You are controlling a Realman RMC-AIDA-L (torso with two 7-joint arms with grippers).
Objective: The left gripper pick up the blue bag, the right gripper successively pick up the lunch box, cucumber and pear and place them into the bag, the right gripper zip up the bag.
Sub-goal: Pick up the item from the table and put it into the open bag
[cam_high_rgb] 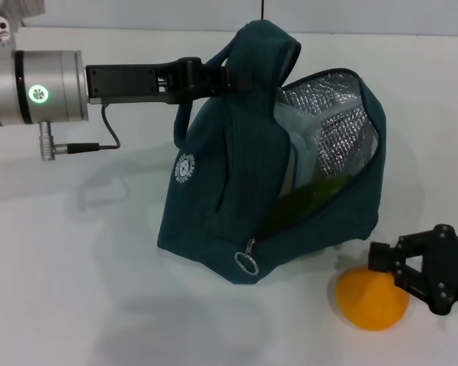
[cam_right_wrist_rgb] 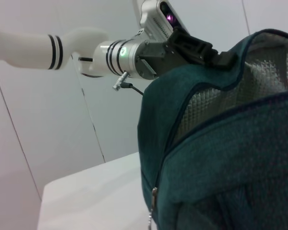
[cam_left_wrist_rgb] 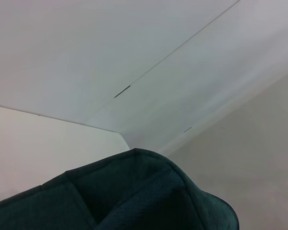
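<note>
Standing on the white table (cam_high_rgb: 99,305), the blue bag (cam_high_rgb: 213,206) is held up at its top by the left gripper (cam_high_rgb: 232,78), clamped on the fabric; its mouth gapes, and the lunch box (cam_high_rgb: 301,149) and cucumber (cam_high_rgb: 312,197) are seen inside. The pear (cam_high_rgb: 369,299) lies just outside the bag, next to the nearly closed fingers of the right gripper (cam_high_rgb: 392,274)

Clear blue-rimmed plastic lunch box (cam_high_rgb: 301,145) and long dark green cucumber (cam_high_rgb: 312,194): each largely hidden inside the dark teal-blue fabric bag (cam_high_rgb: 213,221). Black left gripper (cam_high_rgb: 232,76): fingertips clamped on the bag's top. Black right gripper (cam_high_rgb: 400,263): cut off by the right edge, partly covering the orange-yellow pear (cam_high_rgb: 369,301).
</note>
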